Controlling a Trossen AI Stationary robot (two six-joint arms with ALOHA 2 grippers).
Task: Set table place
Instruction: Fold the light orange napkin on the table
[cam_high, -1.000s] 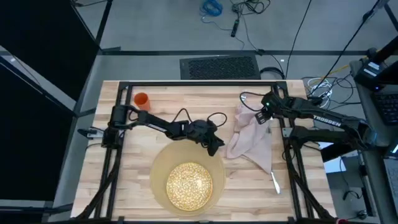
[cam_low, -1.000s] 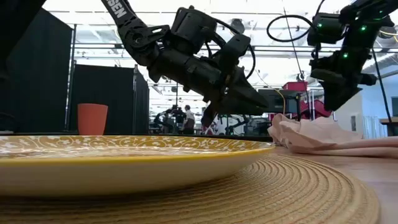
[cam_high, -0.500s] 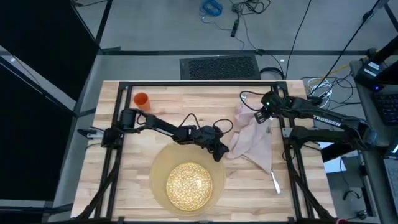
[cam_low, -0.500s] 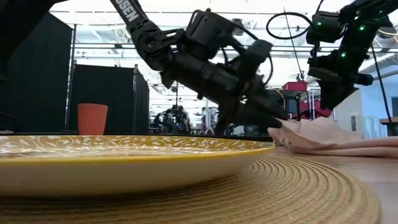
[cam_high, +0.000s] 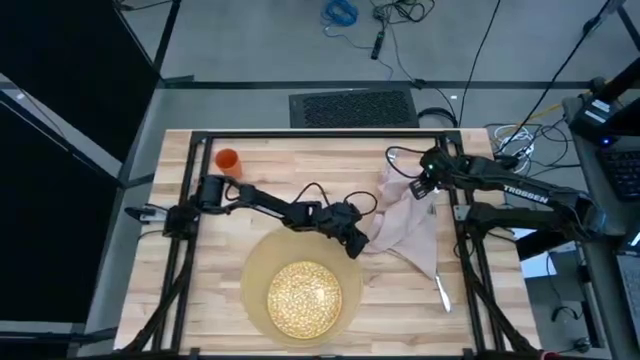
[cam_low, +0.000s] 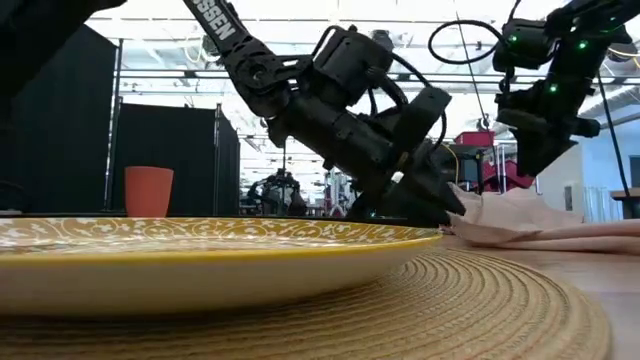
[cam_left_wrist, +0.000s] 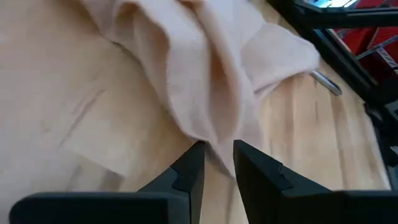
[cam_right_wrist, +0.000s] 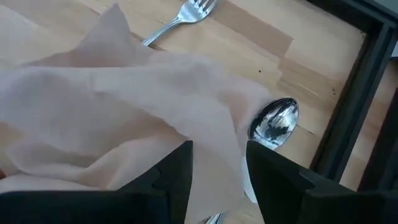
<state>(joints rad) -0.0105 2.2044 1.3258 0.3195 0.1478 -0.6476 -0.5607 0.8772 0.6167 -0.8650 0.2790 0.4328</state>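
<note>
The pinkish napkin (cam_high: 402, 222) lies crumpled on the table's right half, partly over the spoon (cam_right_wrist: 275, 121), with the fork (cam_right_wrist: 186, 15) beside it. My left gripper (cam_high: 357, 243) is low at the napkin's left edge, open around it. My right gripper (cam_high: 424, 187) is open above the napkin's far right part. The speckled plate (cam_high: 303, 297) sits on the round tan mat (cam_high: 256, 268) at the near edge. The knife (cam_high: 441, 291) lies on the wood at the near right, and the orange cup (cam_high: 227, 160) stands at the far left. My left gripper has the napkin's left edge (cam_left_wrist: 217, 142) between its two parted fingers, slanting down from the table's left. The cloth there lies low on the wood. My right gripper hangs above the napkin's far right part (cam_right_wrist: 214, 146) with nothing between its fingers. The cloth lies on the table, well below it.
The black rail frame (cam_high: 200, 215) runs around the tabletop. Bare wood lies between the cup and the napkin. A dark keyboard-like panel (cam_high: 352, 106) sits beyond the far edge, and cables trail by the right arm.
My left gripper has gone toward the table's right edge and down, from above the mat's far rim to the napkin's left edge, where its fingertips now meet the cloth. The napkin and my right gripper have kept still.
</note>
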